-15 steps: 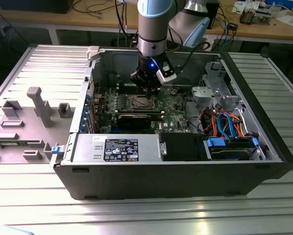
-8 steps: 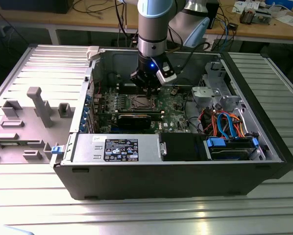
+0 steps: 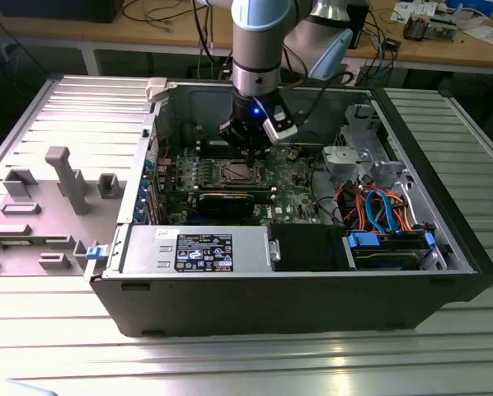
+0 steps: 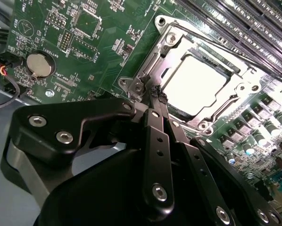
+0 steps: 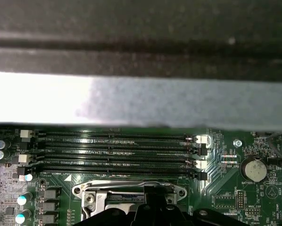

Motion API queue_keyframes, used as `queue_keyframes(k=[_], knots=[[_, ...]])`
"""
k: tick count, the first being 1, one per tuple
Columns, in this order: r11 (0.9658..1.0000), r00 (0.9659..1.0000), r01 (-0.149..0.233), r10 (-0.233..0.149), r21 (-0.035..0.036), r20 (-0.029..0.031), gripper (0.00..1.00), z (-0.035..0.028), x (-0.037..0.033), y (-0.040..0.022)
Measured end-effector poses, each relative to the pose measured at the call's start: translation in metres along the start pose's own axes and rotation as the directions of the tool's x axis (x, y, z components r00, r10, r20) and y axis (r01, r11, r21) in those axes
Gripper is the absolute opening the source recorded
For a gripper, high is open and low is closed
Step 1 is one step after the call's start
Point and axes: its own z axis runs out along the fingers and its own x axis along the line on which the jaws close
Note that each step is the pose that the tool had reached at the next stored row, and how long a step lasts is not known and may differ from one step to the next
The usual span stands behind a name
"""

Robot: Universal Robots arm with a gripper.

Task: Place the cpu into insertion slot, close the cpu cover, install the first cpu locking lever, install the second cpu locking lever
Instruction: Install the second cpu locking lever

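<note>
My arm reaches down into an open computer case (image 3: 312, 305) lying on its side on a ribbed metal table (image 3: 246, 363), my gripper (image 3: 248, 147) poised right over the processor socket on the green motherboard (image 3: 292, 194). In the second wrist view my gripper (image 4: 156, 94) has its black fingers (image 4: 157, 136) drawn together to a narrow tip, closed with nothing between them, and that tip sits at the socket's corner, touching or just above a small silver hinge tab (image 4: 134, 86) there; I cannot tell which. The cpu (image 4: 194, 84), its metal top glaring white under the light, lies seated in the insertion slot (image 4: 167, 63). The cpu cover (image 4: 176, 40) is down around it, its square window framing the chip. A round coin battery (image 4: 39, 64) sits on the board well off to one side of the socket. In the first wrist view the cover's silver edge (image 5: 129, 192) shows just past my fingers, with four long black memory slots (image 5: 117, 150) running parallel beyond it and the coin battery (image 5: 252, 169) off to one side. In the exterior view, a long black expansion card (image 3: 234, 202) lies just in front of the socket, and blue and orange cables (image 3: 378, 206) bunch at the exterior view's right.
</note>
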Motion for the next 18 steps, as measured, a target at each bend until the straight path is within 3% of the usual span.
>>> queue_keyframes(k=[5,11,18], knots=[[1.0,1.0,0.0,0.0,0.0,-0.0001,0.11,-0.0006,0.0002,-0.006],[1.0,1.0,0.0,0.0,-0.0001,0.0,0.11,-0.0139,-0.0003,-0.006],[1.0,1.0,0.0,0.0,-0.0001,-0.0001,0.11,-0.0145,-0.0001,-0.0128]])
